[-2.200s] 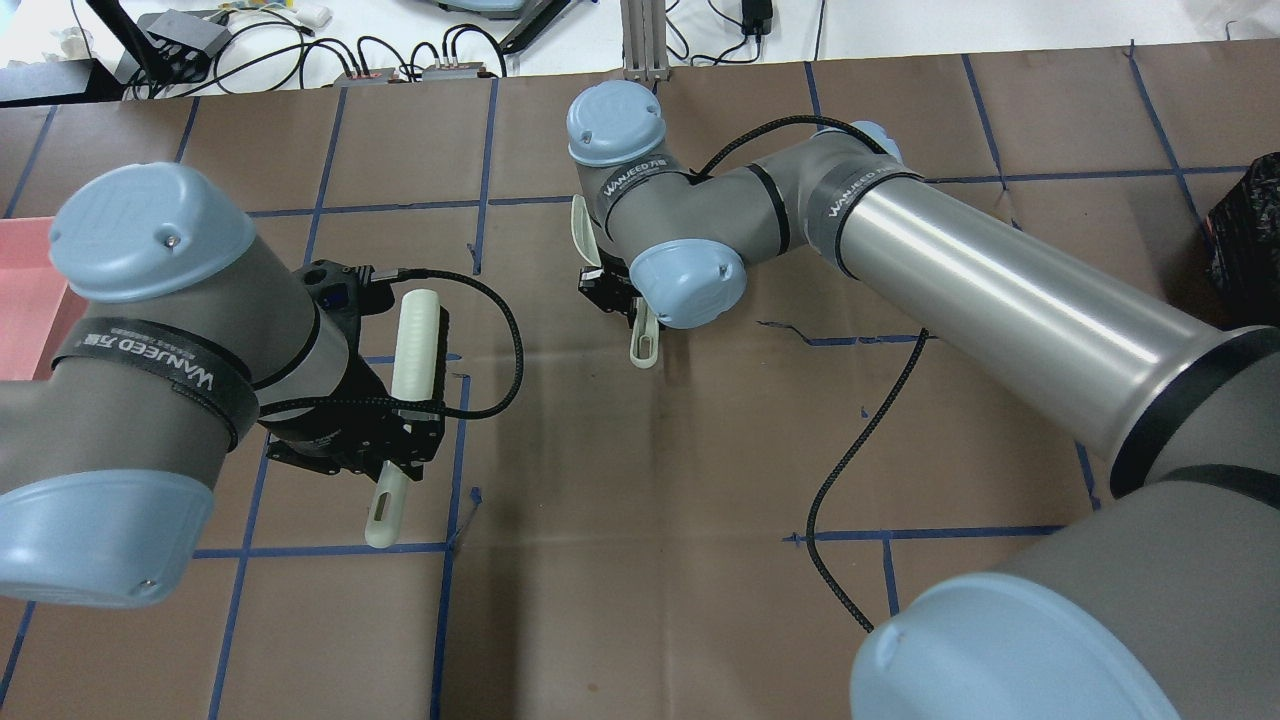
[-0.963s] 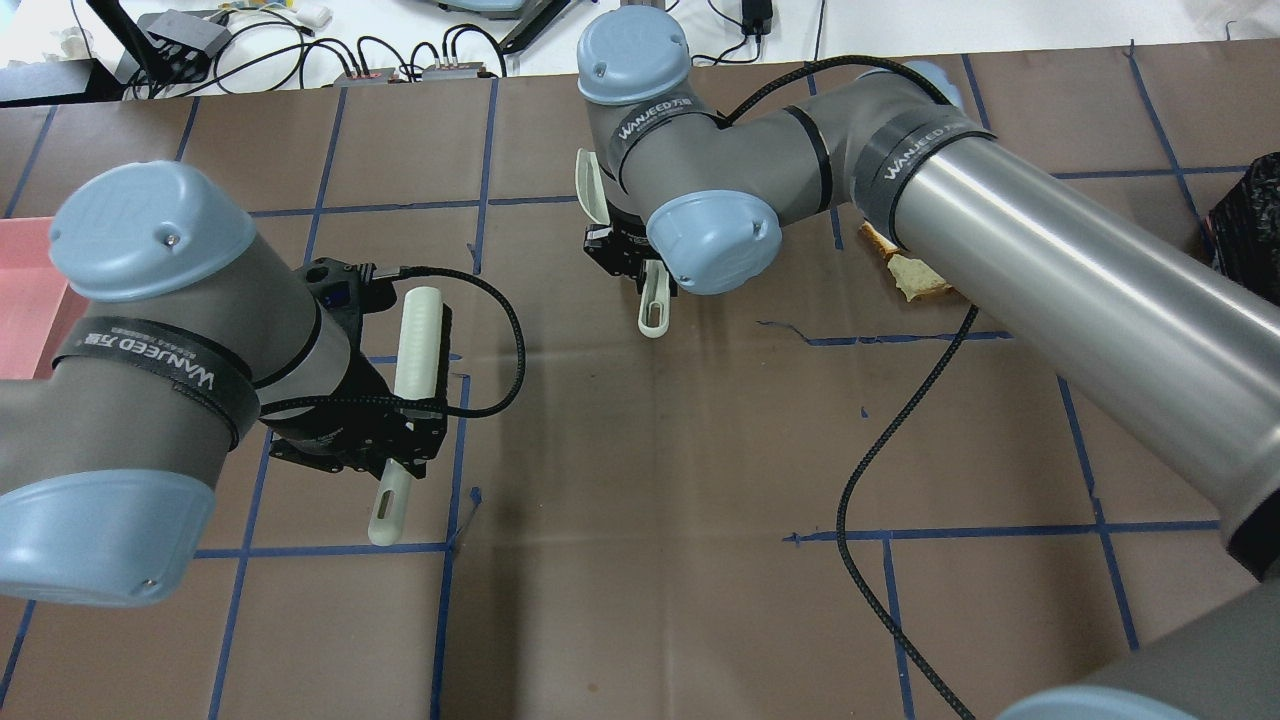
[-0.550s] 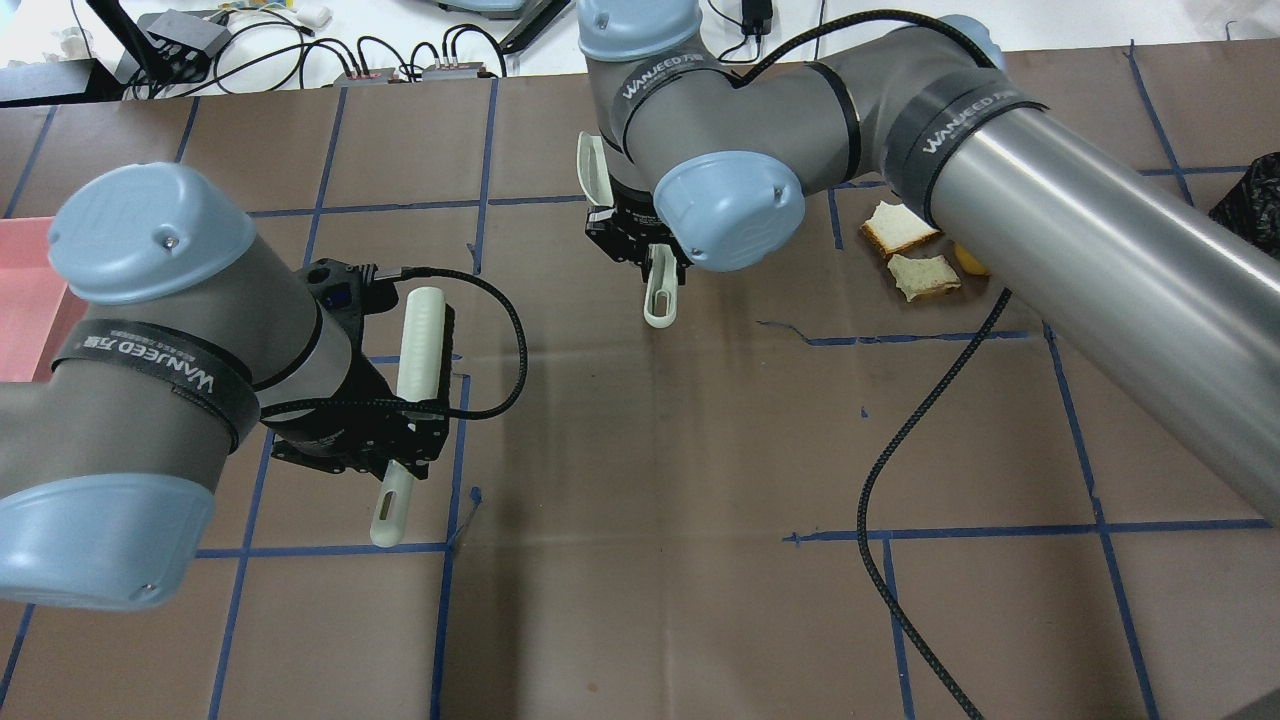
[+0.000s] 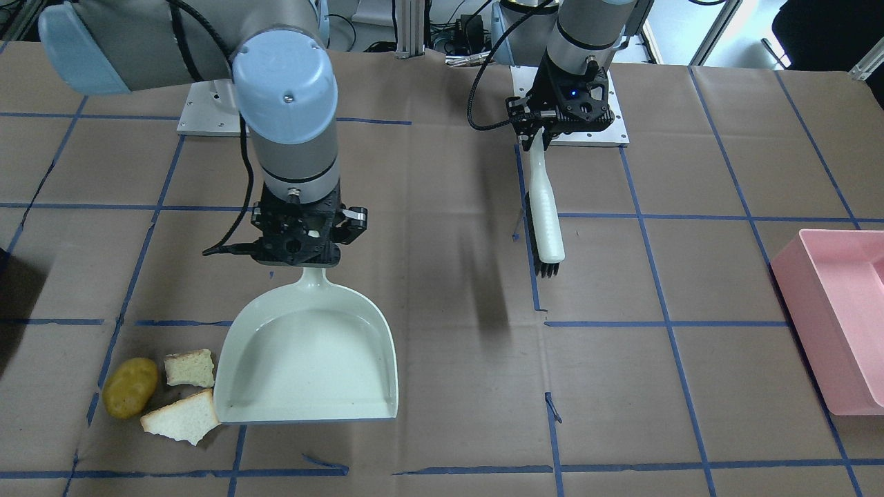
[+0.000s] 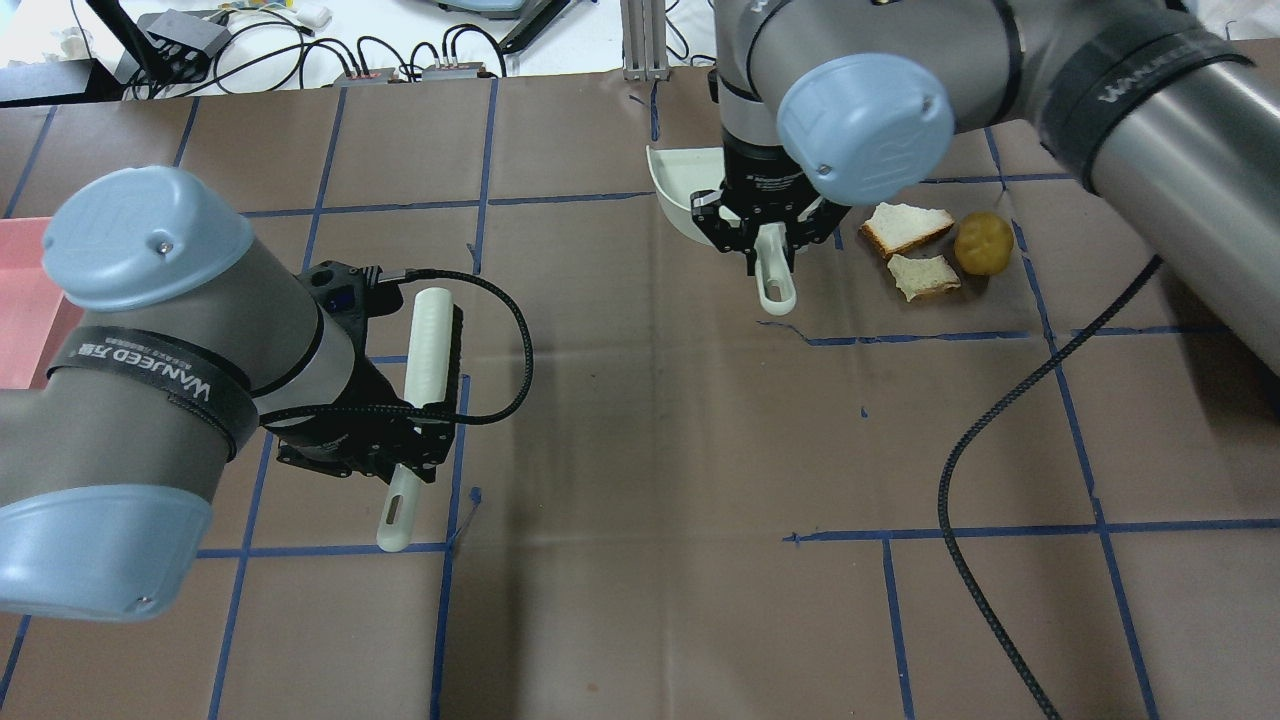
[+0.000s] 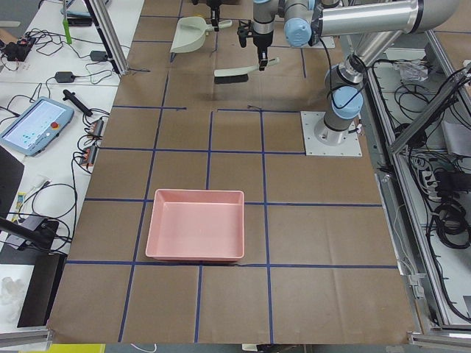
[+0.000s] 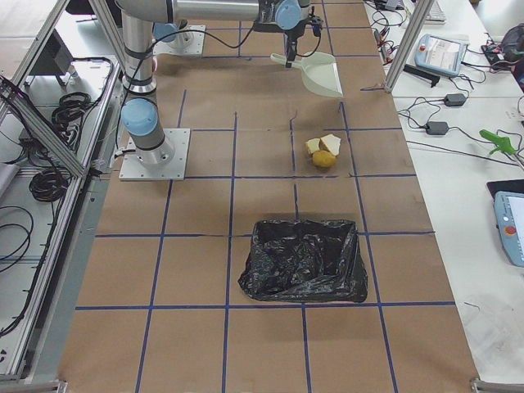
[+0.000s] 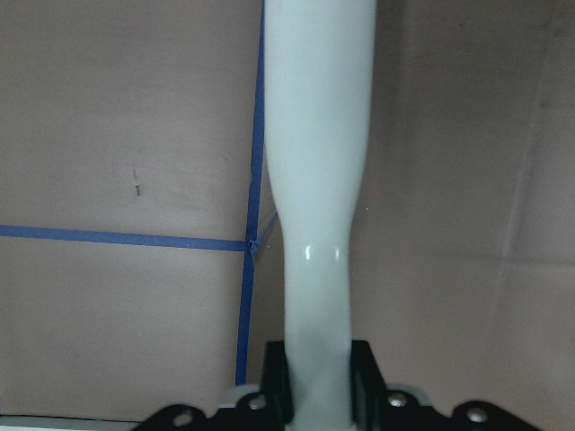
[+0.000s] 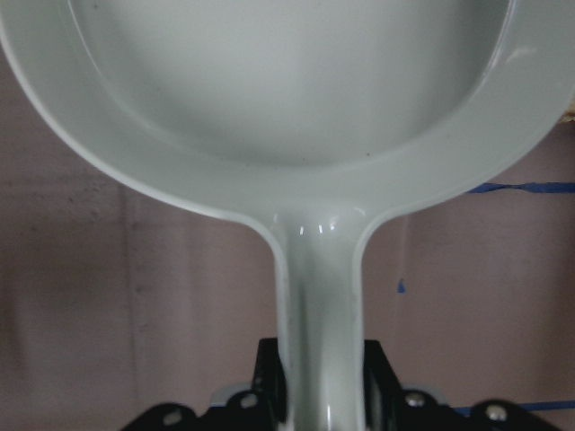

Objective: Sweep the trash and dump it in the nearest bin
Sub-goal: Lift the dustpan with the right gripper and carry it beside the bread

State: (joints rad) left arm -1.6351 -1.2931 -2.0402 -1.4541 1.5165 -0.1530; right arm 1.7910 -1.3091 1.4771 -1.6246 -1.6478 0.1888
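The trash lies together on the brown table: a yellow-brown potato (image 5: 983, 242), a small bread chunk (image 5: 925, 275) and a larger white bread wedge (image 5: 905, 225). They also show in the front view: potato (image 4: 130, 386), chunk (image 4: 189, 368), wedge (image 4: 181, 417). My right gripper (image 5: 770, 240) is shut on the handle of a pale dustpan (image 4: 307, 366), held open side up just left of the scraps in the overhead view. My left gripper (image 5: 415, 445) is shut on the handle of a white brush (image 5: 432, 345), held level over the table, far from the scraps.
A black-bagged bin (image 7: 303, 260) stands on the table beyond the scraps on my right. A pink bin (image 6: 195, 234) stands at my far left. A black cable (image 5: 985, 440) hangs from my right arm over the table. Blue tape lines cross the table.
My right arm swung right with the dustpan. The scraps came out from under the arm. My left arm hardly moved.
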